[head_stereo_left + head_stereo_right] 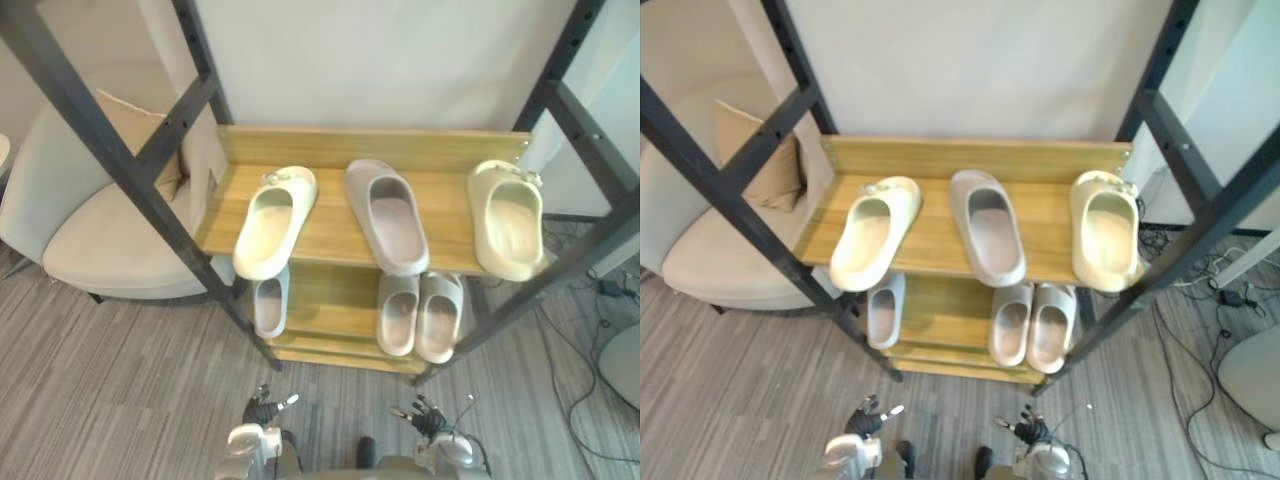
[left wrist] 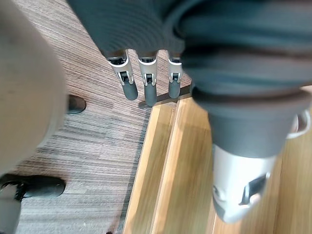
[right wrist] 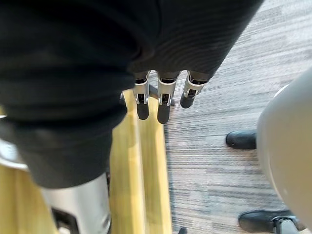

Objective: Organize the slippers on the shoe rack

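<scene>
Left eye view: cream slippers [image 1: 274,220] flank a grey slipper [image 1: 387,214] on the shoe rack [image 1: 330,235]. Left hand [image 1: 262,408] and right hand [image 1: 425,413] hang low, fingers straight, empty (foam looks light, soft; grasp a sidewall).

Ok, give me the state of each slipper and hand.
Left cream slipper: top shelf, angled, overhanging.
Grey slipper: top shelf, overhanging.
Right cream slipper: top shelf, overhanging.
Single slipper: lower shelf, unpaired.
Pair: lower shelf, side by side.
Left hand: open, empty.
Right hand: open, empty.
</scene>
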